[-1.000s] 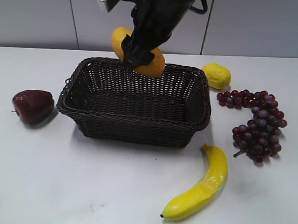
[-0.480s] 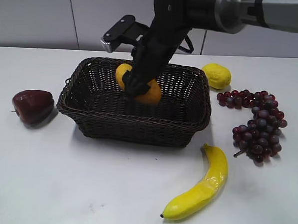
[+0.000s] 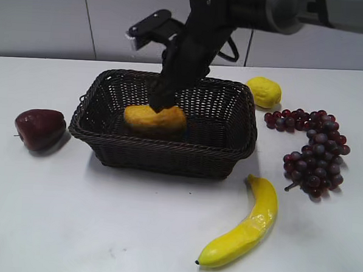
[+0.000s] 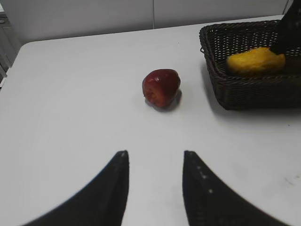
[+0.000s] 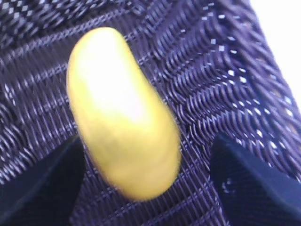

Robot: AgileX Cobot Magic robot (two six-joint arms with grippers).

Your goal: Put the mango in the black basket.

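The orange-yellow mango lies on its side on the floor of the black basket. It also shows in the left wrist view and fills the right wrist view. My right gripper hangs just above the mango, reaching down into the basket. Its jaws are open, one on each side of the fruit with a gap. My left gripper is half open and empty, high over the table left of the basket.
A dark red apple lies left of the basket, also seen ahead of the left gripper. A lemon, a bunch of purple grapes and a yellow banana lie to the right.
The right gripper lowered the mango into the basket and opened. The mango now lies flat on the basket floor, and the gripper hangs just above it.
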